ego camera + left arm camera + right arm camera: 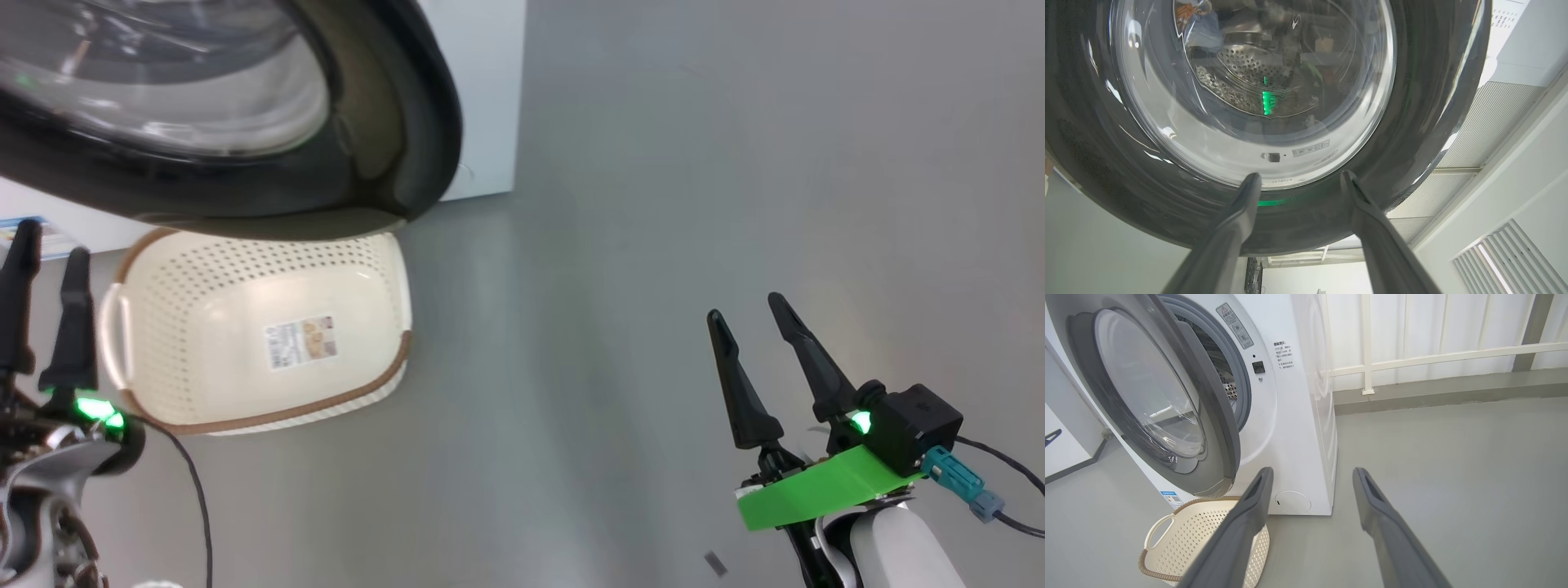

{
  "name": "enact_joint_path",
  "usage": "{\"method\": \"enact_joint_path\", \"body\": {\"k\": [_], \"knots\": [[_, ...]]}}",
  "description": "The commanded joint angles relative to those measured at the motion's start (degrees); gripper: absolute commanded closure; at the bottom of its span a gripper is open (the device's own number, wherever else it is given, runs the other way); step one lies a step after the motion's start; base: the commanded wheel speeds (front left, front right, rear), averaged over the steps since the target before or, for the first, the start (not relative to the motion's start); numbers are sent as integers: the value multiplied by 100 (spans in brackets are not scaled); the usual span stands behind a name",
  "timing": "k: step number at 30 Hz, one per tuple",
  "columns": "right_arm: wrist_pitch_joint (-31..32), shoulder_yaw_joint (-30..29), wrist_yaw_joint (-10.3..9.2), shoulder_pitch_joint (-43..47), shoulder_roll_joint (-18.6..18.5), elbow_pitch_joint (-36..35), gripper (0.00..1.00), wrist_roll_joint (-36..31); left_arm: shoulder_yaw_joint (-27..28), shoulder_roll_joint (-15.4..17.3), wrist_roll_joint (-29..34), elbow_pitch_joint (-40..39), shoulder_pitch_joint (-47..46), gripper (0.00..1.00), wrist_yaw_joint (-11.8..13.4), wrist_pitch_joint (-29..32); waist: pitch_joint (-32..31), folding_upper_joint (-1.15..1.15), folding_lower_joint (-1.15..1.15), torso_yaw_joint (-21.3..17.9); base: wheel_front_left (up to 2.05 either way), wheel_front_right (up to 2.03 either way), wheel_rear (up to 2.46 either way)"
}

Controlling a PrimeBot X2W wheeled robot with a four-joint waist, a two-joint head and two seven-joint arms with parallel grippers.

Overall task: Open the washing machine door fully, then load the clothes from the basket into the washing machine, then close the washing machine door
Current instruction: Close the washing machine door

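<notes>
Evidently the loading is done, judging by the basket. It sits on the floor against the foot of the washing machine, straight under the lower edge of the door, which kept the lift from basket to drum short. It holds nothing but its label sticker. Through the glass in the left wrist view a scrap of pale blue and orange shows beside the steel holes, most likely the clothes, though the curve of the glass distorts it too much to be sure.

The door stands part-way open, swung out over the basket. The left gripper sits low at the basket's left end, fingers spread wide and holding nothing, pointing level at the door; I judge it is placed to push the door shut. The right gripper hangs well apart over bare floor, also wide and empty, clear of the door's swing.
</notes>
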Motion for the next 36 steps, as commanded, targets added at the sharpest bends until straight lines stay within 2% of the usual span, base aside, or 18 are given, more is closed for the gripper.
{"method": "enact_joint_path", "body": {"k": [1,7,11,14,17,19,22,27,36], "knots": [[-64,109,9,35,7,-113,0,-51,224,125,125,-274,86,0,-63,-86,-137,0,0,162,0,0,0],[25,42,9,124,7,-157,0,-151,183,-147,1112,-1154,551,0,-65,-1121,-318,0,0,410,0,0,0],[129,6,9,209,7,-207,0,-235,-179,-152,2690,-1580,955,0,-65,-2032,-480,0,0,553,0,0,0],[203,-21,9,299,7,-255,0,-279,-453,-12,4217,-1727,1295,0,-49,-2712,-605,0,0,610,0,0,0],[265,-95,9,412,7,-323,0,-309,-794,209,5889,-1805,1601,0,265,-3250,-720,0,0,679,0,0,0],[308,-144,9,498,7,-369,0,-323,-1088,262,6734,-1847,1779,0,513,-3447,-792,0,0,710,0,0,0],[388,-184,9,631,7,-426,0,-362,-1476,297,7619,-1856,2068,0,829,-3542,-908,0,0,735,0,0,0],[518,-268,9,874,7,-518,0,-429,-1841,336,8334,-1760,2474,0,1124,-3498,-1097,0,0,774,0,0,0],[670,-434,9,1162,7,-697,0,-564,-2056,283,8635,-1579,2833,0,1325,-3522,-1355,0,0,800,0,0,0]]}}
